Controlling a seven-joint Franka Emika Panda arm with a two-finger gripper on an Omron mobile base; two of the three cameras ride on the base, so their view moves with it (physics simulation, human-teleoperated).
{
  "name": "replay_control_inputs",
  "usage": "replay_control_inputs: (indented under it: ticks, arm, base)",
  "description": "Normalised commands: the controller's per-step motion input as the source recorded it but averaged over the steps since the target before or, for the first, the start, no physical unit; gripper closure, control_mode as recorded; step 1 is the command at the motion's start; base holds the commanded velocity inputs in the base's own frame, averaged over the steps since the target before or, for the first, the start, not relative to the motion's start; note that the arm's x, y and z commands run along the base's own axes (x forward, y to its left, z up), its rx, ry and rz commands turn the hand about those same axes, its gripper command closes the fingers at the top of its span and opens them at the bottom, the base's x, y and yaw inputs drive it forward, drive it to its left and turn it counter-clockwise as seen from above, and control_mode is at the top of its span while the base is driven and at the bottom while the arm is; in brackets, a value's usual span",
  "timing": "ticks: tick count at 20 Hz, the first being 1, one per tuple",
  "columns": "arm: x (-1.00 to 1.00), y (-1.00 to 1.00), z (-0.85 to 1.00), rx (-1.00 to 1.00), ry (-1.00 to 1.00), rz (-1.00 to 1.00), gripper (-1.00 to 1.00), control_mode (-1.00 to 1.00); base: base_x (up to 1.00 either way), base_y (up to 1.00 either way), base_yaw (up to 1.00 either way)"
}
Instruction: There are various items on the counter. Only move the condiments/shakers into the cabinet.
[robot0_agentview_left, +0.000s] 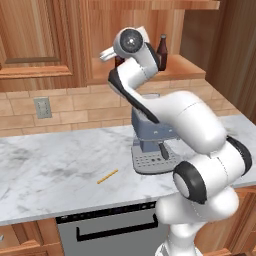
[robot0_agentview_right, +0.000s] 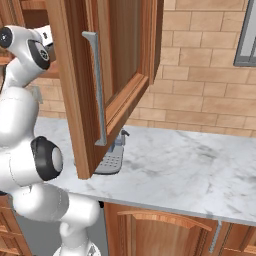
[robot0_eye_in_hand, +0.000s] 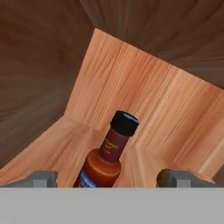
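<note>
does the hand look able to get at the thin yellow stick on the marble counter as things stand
Probably yes, but not at once. The thin yellow stick lies alone on the white-grey marble counter, nothing beside it. The hand is up in the light-wood cabinet, around the black-capped sauce bottle.

A home kitchen: a marble counter (robot0_agentview_left: 45, 170) on wooden base units, a tan brick backsplash (robot0_agentview_left: 80, 107) with a wall outlet (robot0_agentview_left: 43, 107), wooden cabinets (robot0_agentview_left: 35, 35) overhead, an espresso machine (robot0_agentview_left: 150, 145) toward the counter's back, and a dishwasher (robot0_agentview_left: 107, 232) below.
</note>
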Motion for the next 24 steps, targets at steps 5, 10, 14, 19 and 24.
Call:
replay_control_inputs:
  ticks: [5,10,14,19,24]
  arm:
    - [-0.84,0.0,-0.12,0.01,-0.08,-0.01,-1.0,-1.0]
    - [-1.0,-0.05,-0.32,0.0,-0.06,-0.04,-1.0,-1.0]
    - [-1.0,-0.35,-0.5,0.0,-0.01,-0.02,-1.0,-1.0]
    - [-1.0,-0.46,-0.48,0.04,-0.01,-0.04,-1.0,-1.0]
    - [-1.0,-0.7,-0.35,0.12,-0.07,-0.09,-1.0,-1.0]
  base:
    - [0.0,0.0,0.0]
    - [0.0,0.0,0.0]
    - [0.0,0.0,0.0]
    - [0.0,0.0,0.0]
    - [0.0,0.0,0.0]
